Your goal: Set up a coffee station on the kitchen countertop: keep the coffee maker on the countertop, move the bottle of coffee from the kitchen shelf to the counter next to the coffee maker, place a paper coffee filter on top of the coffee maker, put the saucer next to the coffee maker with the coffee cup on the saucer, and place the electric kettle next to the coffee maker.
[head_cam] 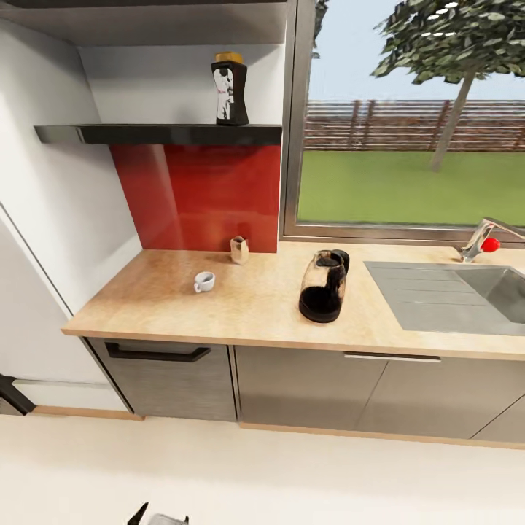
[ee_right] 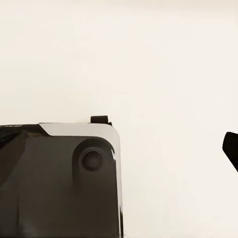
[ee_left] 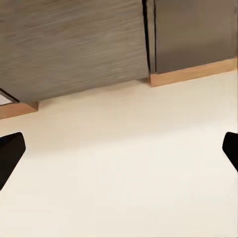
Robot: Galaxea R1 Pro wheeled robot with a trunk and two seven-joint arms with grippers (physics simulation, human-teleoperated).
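The bottle of coffee (head_cam: 230, 89) stands on the black kitchen shelf (head_cam: 160, 134), near its window end, not yet brought down. Below, on the kitchen countertop (head_cam: 240, 321), the coffee cup (head_cam: 205, 281) stands upright toward the left end, the paper coffee filter (head_cam: 239, 249) sits at the back edge by the red splashback, and the electric kettle (head_cam: 323, 286) stands mid-counter beside the sink (head_cam: 452, 295) (handy for filling). The left gripper (ee_left: 119, 153) hangs over bare floor, jaws wide apart and empty, plausibly parked for travel. The right gripper's (ee_right: 230, 148) spread I cannot tell.

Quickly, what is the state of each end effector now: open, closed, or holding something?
Left end effector: open, holding nothing, above the pale cream floor.
Right end effector: cannot be told; one black fingertip shows.
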